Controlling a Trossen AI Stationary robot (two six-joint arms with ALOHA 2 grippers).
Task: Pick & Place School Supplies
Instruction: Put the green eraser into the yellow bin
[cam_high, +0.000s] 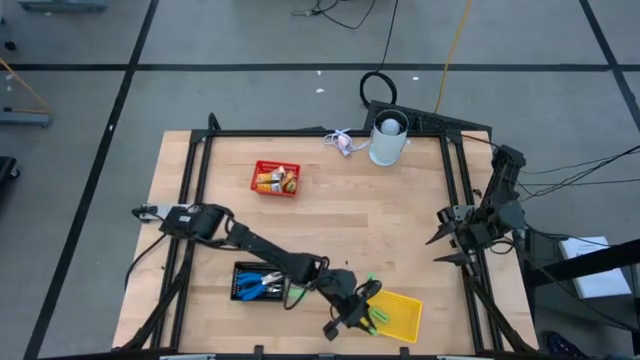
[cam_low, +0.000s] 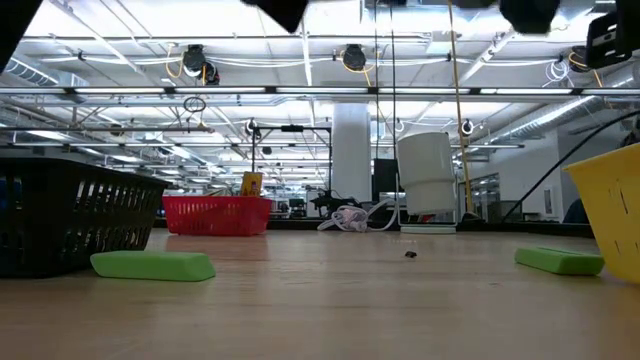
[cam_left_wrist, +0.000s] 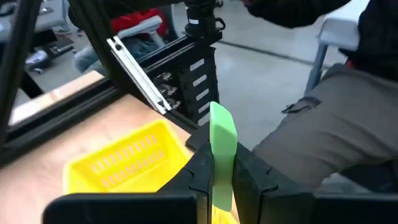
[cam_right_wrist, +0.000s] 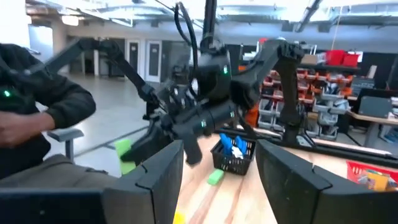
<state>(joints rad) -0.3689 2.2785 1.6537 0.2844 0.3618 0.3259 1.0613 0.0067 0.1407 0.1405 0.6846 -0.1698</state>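
Note:
My left gripper (cam_high: 362, 318) hovers at the near side of the table, beside the yellow basket (cam_high: 400, 318), shut on a bright green bar (cam_left_wrist: 222, 134). In the left wrist view the yellow basket (cam_left_wrist: 118, 162) lies just beyond and below the fingers. Two more green bars (cam_low: 150, 265) (cam_low: 560, 262) lie flat on the tabletop; one of them (cam_high: 370, 280) shows just beyond the basket. My right gripper (cam_high: 445, 240) waits at the table's right edge, open and holding nothing, also seen in its own view (cam_right_wrist: 221, 155). My left gripper pinches the green bar's lower part (cam_left_wrist: 222, 171) between its two fingers, which lie along the bar. The bar's free end sticks out past the fingertips. It is lifted clear of table and basket, tilted over the basket's near edge.
A black basket (cam_high: 258, 283) with blue-handled scissors stands left of the left gripper. A red basket (cam_high: 275, 179) with yellow-orange sticks and a white cup (cam_high: 388, 138) stand farther back. Black frame rails (cam_high: 455, 200) border the table. A seated person (cam_left_wrist: 323, 130) is just beyond the table's edge.

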